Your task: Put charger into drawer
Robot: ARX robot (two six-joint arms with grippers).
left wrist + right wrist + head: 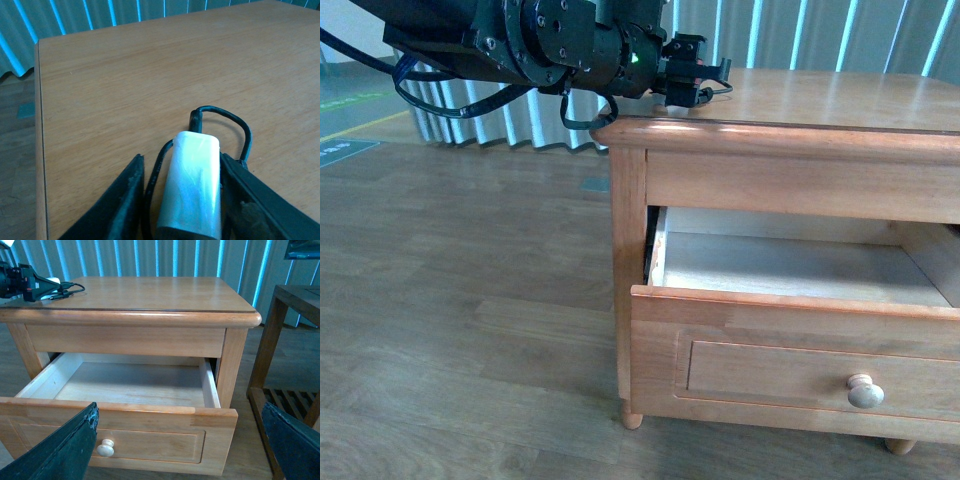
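Observation:
The charger (192, 190), a white boxy adapter with a thin black cable (239, 122) looped at its end, rests on the cabinet top (150, 75). My left gripper (181, 159) is shut on it, one finger (122, 200) against each long side. In the front view the left gripper (705, 82) sits over the top's near-left corner. The drawer (790, 305) is pulled open below, its inside bare, its pale round knob (865, 392) on the front panel. My right gripper (180, 450) is open and empty in front of the drawer (150, 412), well back from the knob (105, 447).
The honey-brown cabinet (628, 260) stands on a wooden floor (460, 300). A dark wooden side table (295, 295) with a slatted lower shelf stands close beside it. Pale vertical blinds (820, 35) hang behind.

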